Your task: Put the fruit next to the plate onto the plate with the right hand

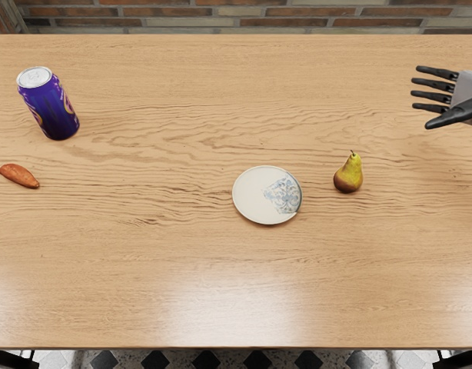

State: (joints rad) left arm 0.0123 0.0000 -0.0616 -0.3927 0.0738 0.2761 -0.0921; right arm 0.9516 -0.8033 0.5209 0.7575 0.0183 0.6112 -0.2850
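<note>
— Scanning the counter point(182, 269), where does the pear point(348, 174) stand?
— Upright, stem up, on the wood just to the right of the plate point(255, 192). It is close to the rim but not touching it. The plate is white and bare, with a blue pattern on its right half.
— And the right robot hand point(451, 96)?
— It shows at the picture's right edge, toward the far side of the counter, well apart from the pear and farther back. Its dark fingers point(432, 81) are spread wide and point left, with the thumb below them. It holds nothing.
— What else sits on the counter?
— A purple can point(49, 104) with a silver top stands near the far left corner. An orange sweet potato point(18, 176) lies in front of it by the left edge. Both are well apart from the plate.
— And behind?
— A brick wall point(221, 15) runs along the counter's far edge.
</note>
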